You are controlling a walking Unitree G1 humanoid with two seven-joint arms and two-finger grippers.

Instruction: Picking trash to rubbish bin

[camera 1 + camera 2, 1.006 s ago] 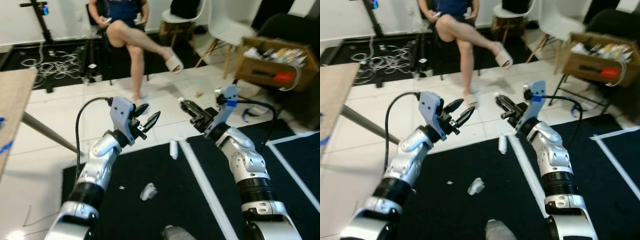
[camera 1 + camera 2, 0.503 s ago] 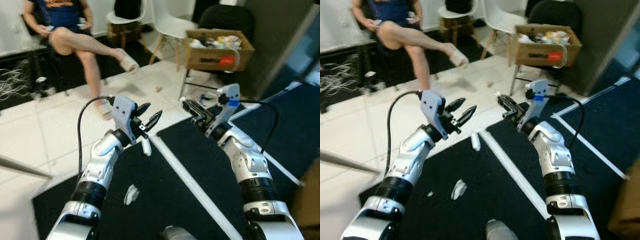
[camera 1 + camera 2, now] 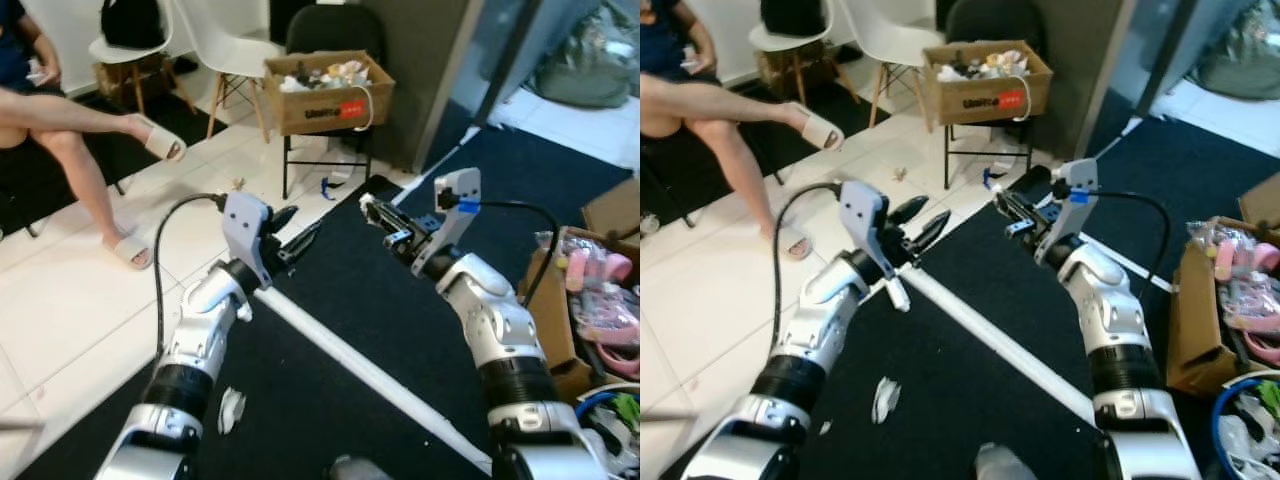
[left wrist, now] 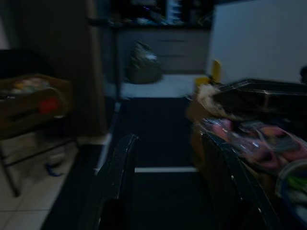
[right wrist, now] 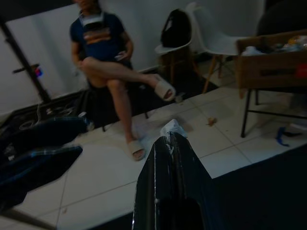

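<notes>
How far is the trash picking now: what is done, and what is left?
Done: I cannot tell what is already binned. In hand: the right gripper, jaws shut, seems to pinch a small white scrap. The left gripper is open and empty. Left: a crumpled white piece and a white tube lie on the black carpet.

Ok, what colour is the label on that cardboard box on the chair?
Red, on the cardboard box; clearest in the right eye view.

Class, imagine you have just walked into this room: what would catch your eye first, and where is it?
Two silver arms are raised ahead: the left gripper open, the right gripper shut on a white scrap. Beyond them, a cardboard box of trash sits on a black chair, and a crumpled paper lies on the dark carpet.
</notes>
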